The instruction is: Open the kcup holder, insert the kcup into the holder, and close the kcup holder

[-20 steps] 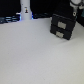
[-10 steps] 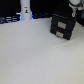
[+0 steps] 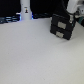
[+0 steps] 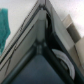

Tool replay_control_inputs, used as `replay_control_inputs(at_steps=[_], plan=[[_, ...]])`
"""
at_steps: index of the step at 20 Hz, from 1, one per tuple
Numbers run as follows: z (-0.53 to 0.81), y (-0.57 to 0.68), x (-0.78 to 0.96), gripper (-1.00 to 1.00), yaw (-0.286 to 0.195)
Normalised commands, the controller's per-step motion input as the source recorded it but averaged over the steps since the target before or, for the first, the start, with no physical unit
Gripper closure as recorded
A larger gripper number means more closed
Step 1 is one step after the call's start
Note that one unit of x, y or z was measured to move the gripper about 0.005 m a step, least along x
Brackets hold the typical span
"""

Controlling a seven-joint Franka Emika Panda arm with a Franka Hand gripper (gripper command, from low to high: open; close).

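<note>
Jaws unreadable in either view; cannot tell apart or together. Exterior view: gripper (image 3: 73,11) blurred, directly above the kcup holder (image 3: 62,26), which sits at the exterior view's right, far side of a pale matte table (image 3: 35,55). Holder boxy, black, two stacked front panels with pale handle slots; its front faces the camera. White bottle-shaped object (image 3: 26,9) well apart. Kcup not seen. Wrist view: dark angular surfaces close up, likely the holder; teal patch (image 4: 5,24) beside it.

- The arm (image 3: 73,6) is showing pale, whitish casing with rounded contours in the exterior view.
- A darker band is crossing its lower part.
- Blur is hiding any screws, cables or markings.
</note>
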Motion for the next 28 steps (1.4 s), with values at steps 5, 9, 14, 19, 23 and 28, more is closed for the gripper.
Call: replay_control_inputs(at_steps=[5, 9, 14, 19, 23, 28], plan=[[0.04, 0.51, -0.12, -1.0, 0.096], [0.13, 0.49, -0.13, -1.0, 0.064], [0.13, 0.2, -0.07, -1.0, 0.017], [0.37, 0.11, -0.02, -1.0, -0.002], [0.46, 0.04, 0.02, -1.0, -0.002], [0.58, 0.05, 0.05, -1.0, 0.005]])
